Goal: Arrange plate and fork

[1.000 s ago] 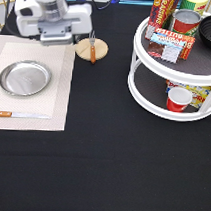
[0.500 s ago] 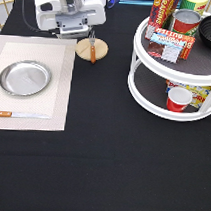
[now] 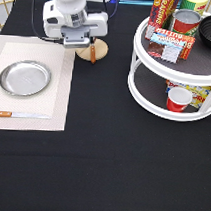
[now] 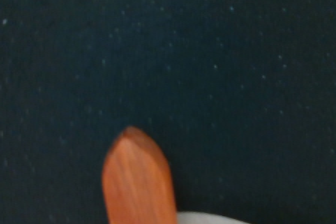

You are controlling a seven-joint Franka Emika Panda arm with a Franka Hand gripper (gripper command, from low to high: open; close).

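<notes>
The plate (image 3: 25, 78) is 1 round, shiny silver dish with a raised rim and a flat centre, lying on a pale placemat (image 3: 54, 98) at the exterior view's left. The fork (image 3: 92, 53) shows as 1 orange-brown wooden handle resting across 1 round wooden coaster (image 3: 100, 49) on the black bench (image 3: 105, 163), just off the mat's upper right corner; its tines are hidden under the robot's hand. In the wrist view the handle's pointed end (image 4: 139, 180) lies over the dark cloth. The gripper (image 3: 76, 41) hangs directly over the coaster and the fork; whether the jaws are apart or closed, or hold anything, cannot be told. 1 knife (image 3: 18, 115) with a wooden handle lies along the mat's lower edge, below the plate. At the exterior view's right stands 1 white 2-tier rack (image 3: 158, 104) with 1 red cup (image 3: 178, 99) on its lower shelf and cans and packets above.
</notes>
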